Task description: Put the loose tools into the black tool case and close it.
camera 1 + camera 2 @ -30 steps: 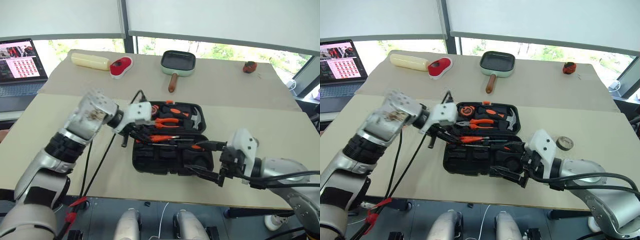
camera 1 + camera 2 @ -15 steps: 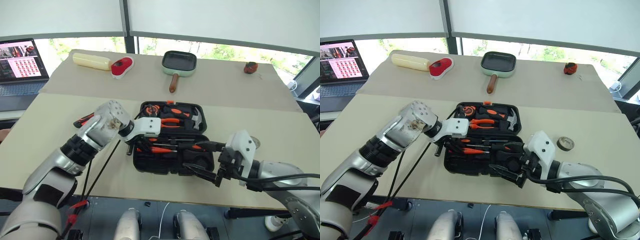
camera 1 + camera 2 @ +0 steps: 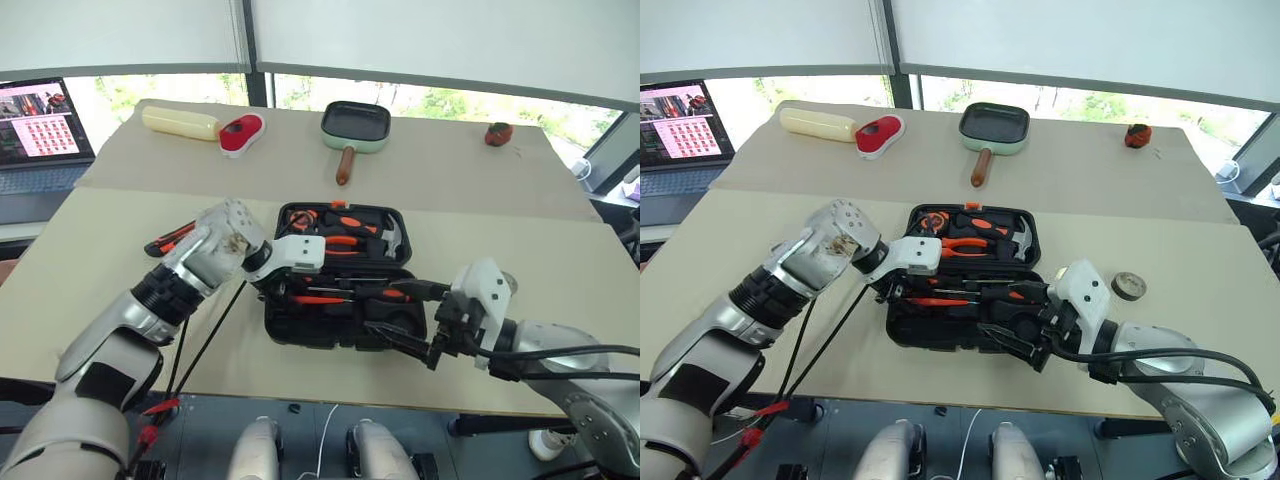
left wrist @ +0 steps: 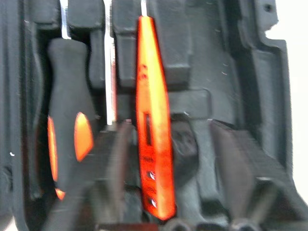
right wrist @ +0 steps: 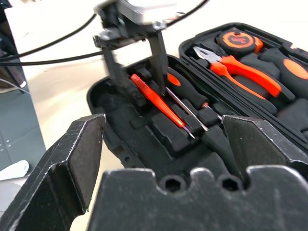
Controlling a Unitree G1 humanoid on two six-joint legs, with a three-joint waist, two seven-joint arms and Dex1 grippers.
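The big table (image 3: 120,250) holds the black tool case (image 3: 345,275), which lies open under both sets of fingers. The left fingers (image 5: 134,62) point down into the near half of the case, spread apart, one on each side of the thin orange tester screwdriver (image 4: 150,120), which lies in its slot. Just beside it lies a black-and-orange screwdriver (image 4: 70,120). The right fingers (image 3: 405,320) hang over the near right part of the case, spread wide and holding nothing. A small tape roll (image 3: 1128,286) sits on the table just past the right fingers, outside the case.
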